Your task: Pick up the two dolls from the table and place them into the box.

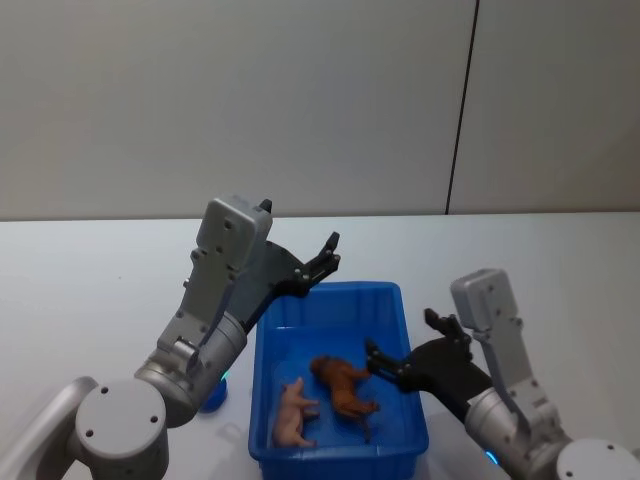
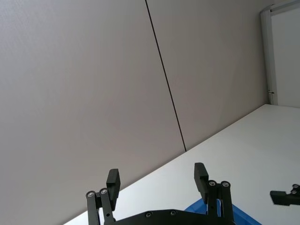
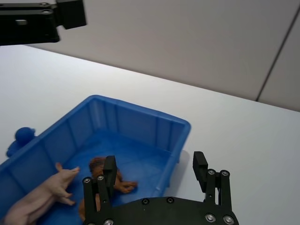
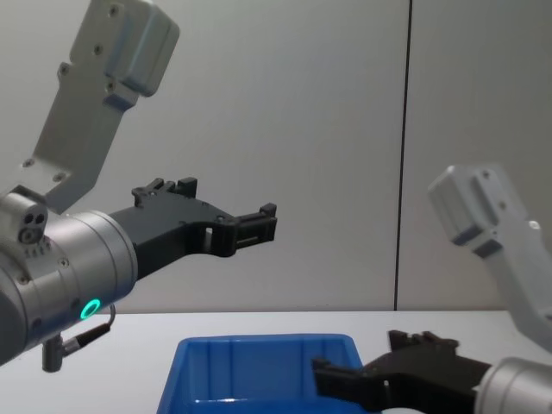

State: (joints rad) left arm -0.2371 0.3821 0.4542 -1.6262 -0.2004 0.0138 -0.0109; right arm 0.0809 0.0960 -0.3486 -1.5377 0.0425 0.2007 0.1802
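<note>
While the pink doll (image 1: 293, 415) and brown doll (image 1: 343, 388) lie in the box (image 1: 330, 297), both claws gape empty — left gripper (image 1: 328, 255) above its far-left corner, right gripper (image 1: 400, 335) at its right edge.

wall (image 1: 250, 100): grey panels | seam (image 1: 461, 110): dark, vertical | blue object (image 3: 22, 136): small, rounded

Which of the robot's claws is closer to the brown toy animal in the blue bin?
The right. The right gripper, open, straddles the box's right wall, one finger beside the brown doll. The left gripper hangs raised above the box's far left corner, farther off.
</note>
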